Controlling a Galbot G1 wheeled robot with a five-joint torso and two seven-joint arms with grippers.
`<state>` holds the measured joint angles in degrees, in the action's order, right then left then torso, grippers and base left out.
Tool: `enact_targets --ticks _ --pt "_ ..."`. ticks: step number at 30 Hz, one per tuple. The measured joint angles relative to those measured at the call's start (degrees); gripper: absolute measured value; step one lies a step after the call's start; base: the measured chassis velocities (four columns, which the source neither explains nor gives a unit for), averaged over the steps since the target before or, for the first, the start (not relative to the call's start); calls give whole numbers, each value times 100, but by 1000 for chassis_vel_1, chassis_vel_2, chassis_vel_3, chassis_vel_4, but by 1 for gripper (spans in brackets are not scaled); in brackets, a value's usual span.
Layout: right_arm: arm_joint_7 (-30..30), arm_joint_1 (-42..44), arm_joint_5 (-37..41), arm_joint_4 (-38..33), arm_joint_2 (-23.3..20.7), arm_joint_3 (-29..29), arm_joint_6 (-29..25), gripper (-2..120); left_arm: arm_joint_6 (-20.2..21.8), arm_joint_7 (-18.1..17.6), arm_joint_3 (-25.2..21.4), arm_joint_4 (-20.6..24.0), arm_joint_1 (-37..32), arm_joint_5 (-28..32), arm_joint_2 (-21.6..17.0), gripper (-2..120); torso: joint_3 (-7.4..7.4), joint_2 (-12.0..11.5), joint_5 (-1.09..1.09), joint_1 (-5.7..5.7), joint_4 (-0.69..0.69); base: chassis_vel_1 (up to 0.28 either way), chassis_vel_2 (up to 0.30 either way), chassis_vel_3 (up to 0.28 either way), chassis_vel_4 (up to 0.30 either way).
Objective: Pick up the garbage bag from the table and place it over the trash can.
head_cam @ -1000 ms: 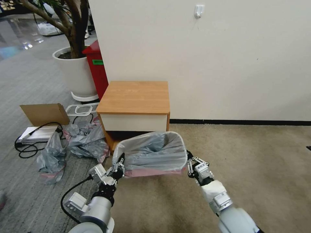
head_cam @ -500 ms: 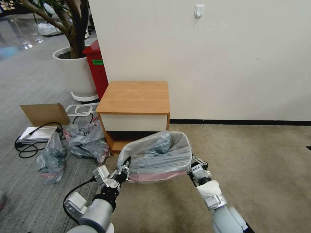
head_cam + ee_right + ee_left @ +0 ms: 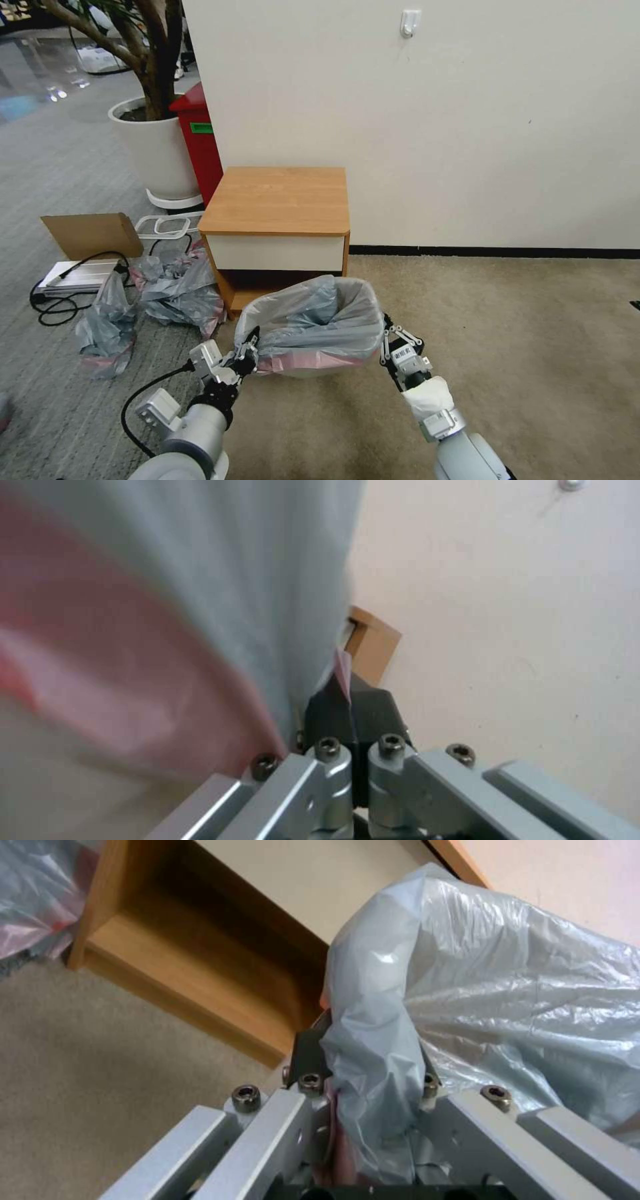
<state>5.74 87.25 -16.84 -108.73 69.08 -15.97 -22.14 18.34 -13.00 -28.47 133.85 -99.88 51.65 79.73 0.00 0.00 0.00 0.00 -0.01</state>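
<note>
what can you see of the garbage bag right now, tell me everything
The garbage bag is thin, crinkled, translucent grey plastic with a pink-red band along its lower front edge. Its mouth is stretched open over the cream trash can, just in front of the table. The left claw pinches one side and the right claw the other.

floor: beige carpet [image 3: 533, 347] | on it: table [image 3: 277, 200], trash can [image 3: 313, 370]
</note>
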Motion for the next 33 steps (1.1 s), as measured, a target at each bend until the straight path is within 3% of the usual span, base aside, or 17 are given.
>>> enact_targets --ticks 3,9,16,33 --pt "-220 -1 244 -55 -80 -98 -57 0 20 -74 -33 40 36 233 -29 7 0 0 -1 0 1 0 0 0 0" --pt "-271 -8 11 94 -84 -134 -208 0 166 -276 25 312 3 764 83 7 0 0 0 0 0 0 0 0 0" --pt "-154 -158 -741 369 46 -181 -334 0 254 -393 63 675 -77 1094 190 11 0 0 1 0 1 0 0 0 0" --pt "392 -297 -2692 457 293 -366 -226 0 298 -413 211 806 -231 1181 436 11 0 0 0 0 0 0 0 0 0"
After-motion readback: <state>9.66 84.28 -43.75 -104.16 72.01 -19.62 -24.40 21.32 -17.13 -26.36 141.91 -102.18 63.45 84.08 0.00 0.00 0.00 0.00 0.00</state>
